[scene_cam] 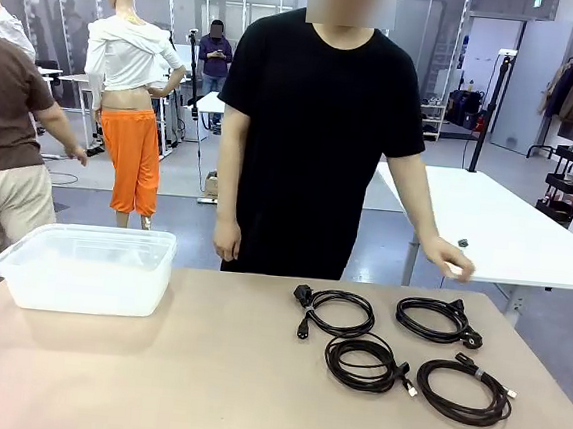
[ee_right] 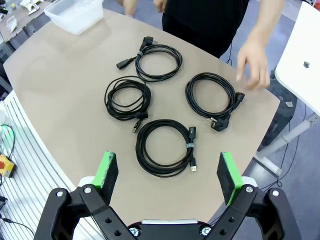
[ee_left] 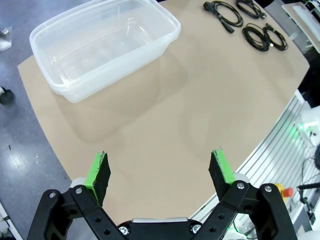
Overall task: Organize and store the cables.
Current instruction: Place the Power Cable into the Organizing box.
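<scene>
Beyond my right gripper (ee_right: 170, 172), at twelve o'clock, four coiled black cables (ee_right: 165, 123) are lying apart on the tan table (ee_right: 60, 75). Both my pairs of jaws are standing wide open, gripping nothing. My left gripper (ee_left: 160, 170) is hovering over the table, with a clear plastic tub (ee_left: 115, 65) sitting at eleven o'clock.

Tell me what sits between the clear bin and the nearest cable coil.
Nothing. In the front view the stretch of table between the clear bin and the nearest cable coil is bare; the left wrist view agrees.
</scene>
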You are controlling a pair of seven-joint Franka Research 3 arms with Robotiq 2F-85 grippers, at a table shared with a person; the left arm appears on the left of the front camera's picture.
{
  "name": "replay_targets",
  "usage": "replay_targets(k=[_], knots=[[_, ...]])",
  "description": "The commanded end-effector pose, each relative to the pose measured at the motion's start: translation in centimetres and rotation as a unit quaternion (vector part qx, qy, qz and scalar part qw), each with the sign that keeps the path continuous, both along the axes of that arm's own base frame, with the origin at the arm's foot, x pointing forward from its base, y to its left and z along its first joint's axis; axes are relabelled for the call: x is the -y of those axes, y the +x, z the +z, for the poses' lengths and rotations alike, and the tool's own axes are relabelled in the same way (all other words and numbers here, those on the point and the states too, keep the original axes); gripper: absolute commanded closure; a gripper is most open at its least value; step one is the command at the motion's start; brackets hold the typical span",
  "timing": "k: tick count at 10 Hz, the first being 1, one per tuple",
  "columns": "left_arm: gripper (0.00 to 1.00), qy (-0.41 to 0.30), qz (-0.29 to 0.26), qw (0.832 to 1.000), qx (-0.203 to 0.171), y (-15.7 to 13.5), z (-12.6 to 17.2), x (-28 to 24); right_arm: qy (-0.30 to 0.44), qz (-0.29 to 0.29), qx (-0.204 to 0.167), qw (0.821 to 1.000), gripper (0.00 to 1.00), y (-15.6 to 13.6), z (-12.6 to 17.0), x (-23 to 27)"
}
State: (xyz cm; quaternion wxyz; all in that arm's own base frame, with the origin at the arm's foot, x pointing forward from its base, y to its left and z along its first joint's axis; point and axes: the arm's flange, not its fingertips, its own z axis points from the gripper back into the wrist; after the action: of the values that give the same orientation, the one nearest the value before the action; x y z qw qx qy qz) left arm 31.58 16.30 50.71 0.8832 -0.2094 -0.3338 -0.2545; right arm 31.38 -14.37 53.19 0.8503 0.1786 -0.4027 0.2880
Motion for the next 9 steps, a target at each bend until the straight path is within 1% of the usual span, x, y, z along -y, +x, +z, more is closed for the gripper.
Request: replay_targets(k=[1, 9], knots=[[0.00, -0.001, -0.009, 1.000, 0.003, 0.10, 0.07, -0.16, -0.005, 0.008, 0.004, 1.000, 0.00, -0.19, 0.04, 0.05], [0.00, -0.001, -0.009, 1.000, 0.003, 0.10, 0.07, -0.16, -0.005, 0.008, 0.004, 1.000, 0.00, -0.19, 0.04, 0.05]])
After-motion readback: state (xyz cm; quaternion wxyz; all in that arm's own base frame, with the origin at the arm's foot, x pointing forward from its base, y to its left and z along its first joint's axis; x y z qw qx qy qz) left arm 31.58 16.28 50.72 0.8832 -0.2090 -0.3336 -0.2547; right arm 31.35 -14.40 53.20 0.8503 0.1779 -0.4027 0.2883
